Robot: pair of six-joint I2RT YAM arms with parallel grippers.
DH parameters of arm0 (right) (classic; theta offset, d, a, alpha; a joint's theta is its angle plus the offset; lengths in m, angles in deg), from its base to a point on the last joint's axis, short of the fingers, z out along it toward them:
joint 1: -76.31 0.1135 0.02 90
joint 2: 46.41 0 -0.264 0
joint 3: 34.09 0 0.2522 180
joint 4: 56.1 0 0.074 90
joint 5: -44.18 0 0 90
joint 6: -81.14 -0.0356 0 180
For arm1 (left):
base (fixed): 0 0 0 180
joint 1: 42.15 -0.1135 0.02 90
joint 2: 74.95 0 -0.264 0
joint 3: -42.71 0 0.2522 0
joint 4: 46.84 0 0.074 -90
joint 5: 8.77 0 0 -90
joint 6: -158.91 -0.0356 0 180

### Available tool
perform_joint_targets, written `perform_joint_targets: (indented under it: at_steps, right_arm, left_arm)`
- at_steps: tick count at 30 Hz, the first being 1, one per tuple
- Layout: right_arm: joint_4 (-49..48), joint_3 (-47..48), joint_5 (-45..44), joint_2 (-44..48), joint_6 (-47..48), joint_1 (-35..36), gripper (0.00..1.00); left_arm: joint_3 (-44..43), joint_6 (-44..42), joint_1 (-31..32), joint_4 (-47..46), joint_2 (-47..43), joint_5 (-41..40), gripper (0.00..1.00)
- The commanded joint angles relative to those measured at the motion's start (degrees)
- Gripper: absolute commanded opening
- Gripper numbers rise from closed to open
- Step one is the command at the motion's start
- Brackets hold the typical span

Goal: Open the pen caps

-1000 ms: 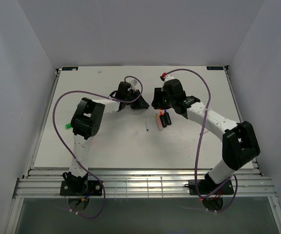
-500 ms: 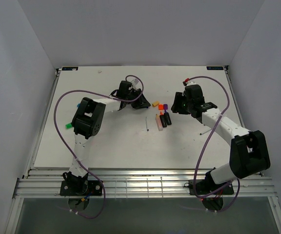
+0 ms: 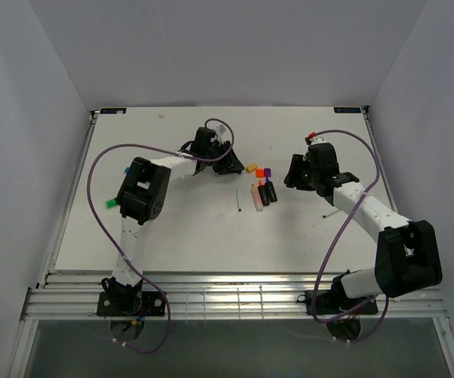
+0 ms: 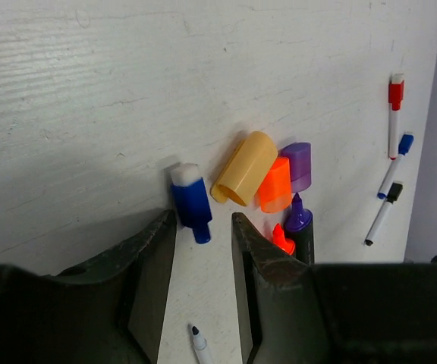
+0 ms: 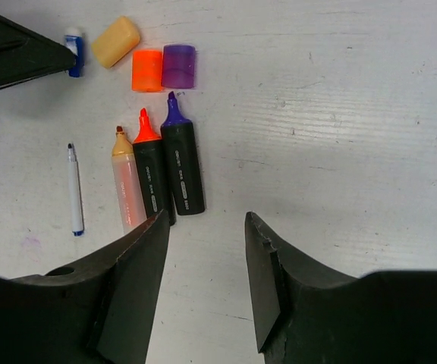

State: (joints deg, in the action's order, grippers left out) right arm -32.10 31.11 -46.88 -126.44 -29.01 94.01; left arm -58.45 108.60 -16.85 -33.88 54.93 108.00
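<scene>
Blue cap (image 4: 190, 199) seemingly only in wrist views

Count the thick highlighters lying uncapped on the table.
3, side by side in the right wrist view: the peach highlighter at the picture's left, the orange-tipped black highlighter in the middle, the purple-tipped black highlighter at the right. Others may be hidden from view.
</scene>
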Motion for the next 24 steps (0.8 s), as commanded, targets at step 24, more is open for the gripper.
perform_joint_targets:
  at_steps: [24]
  right_arm:
    - [1.18,2.25,-4.03,-1.69,1.42,-7.75,0.63]
  left_arm:
    - [6.0,-4.97,0.89,6.34,-15.97,-9.36,0.57]
